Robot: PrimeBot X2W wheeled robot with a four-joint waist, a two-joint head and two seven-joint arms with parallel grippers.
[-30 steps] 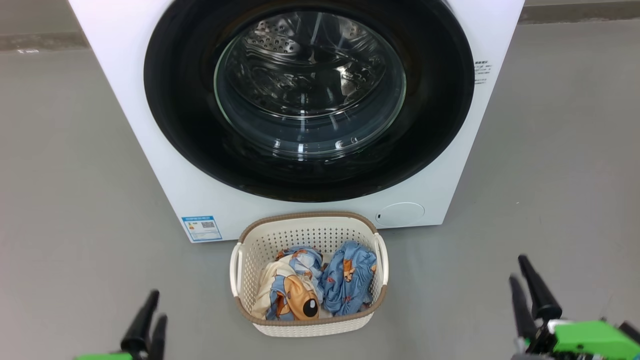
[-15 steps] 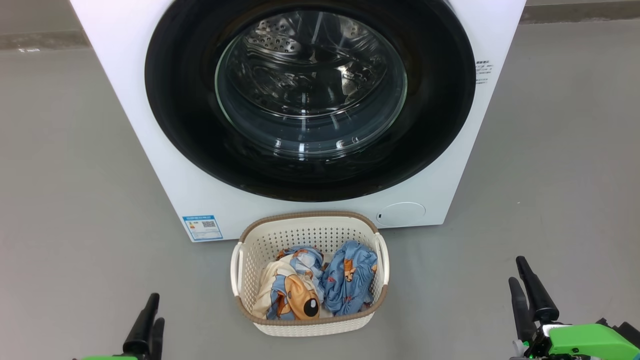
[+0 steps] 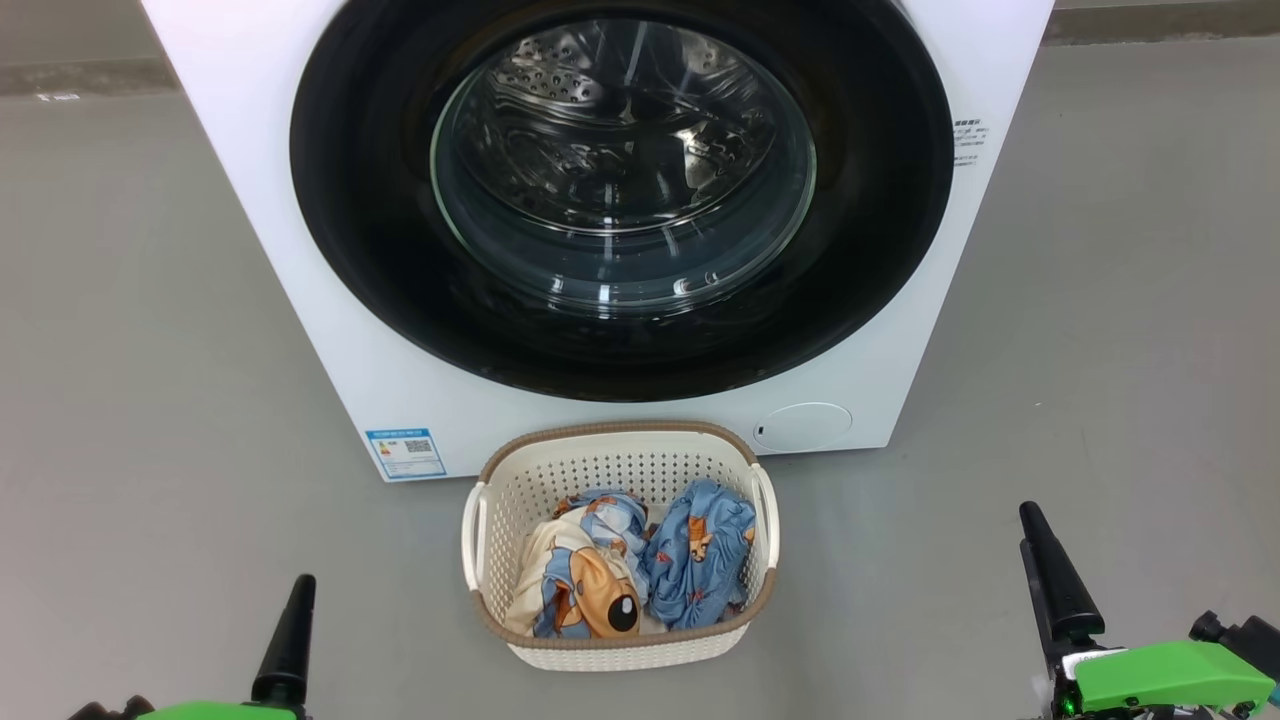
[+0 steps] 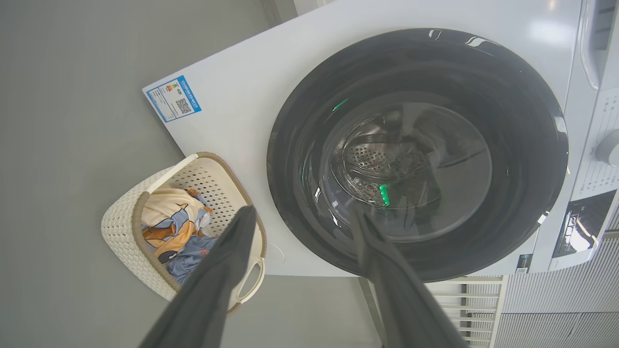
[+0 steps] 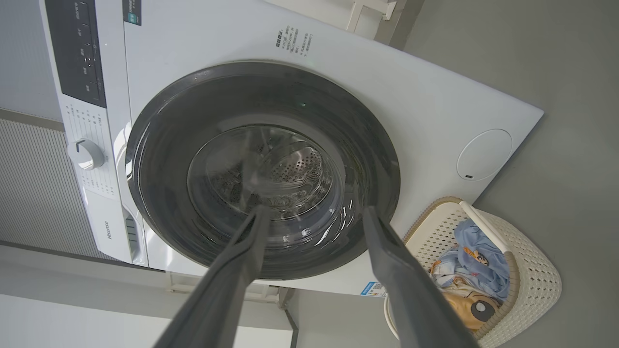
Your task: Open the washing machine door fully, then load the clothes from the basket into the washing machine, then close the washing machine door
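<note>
Two grippers hang low either side of the basket (image 3: 620, 655), left gripper (image 4: 303, 212) and right gripper (image 5: 315, 209) both spread wide, holding nothing. The washing machine door (image 3: 360, 200) is shut on the white washing machine (image 3: 260, 200), glossy black ring, glass bowl facing out. The cream basket sits just in front, long side along the washer, with the dog-print clothes (image 3: 640, 575) bunched inside

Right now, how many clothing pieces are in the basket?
2: a cream-and-blue dog-print piece in the left half of the basket, and a blue piece in its right half. More may be hidden underneath.
</note>
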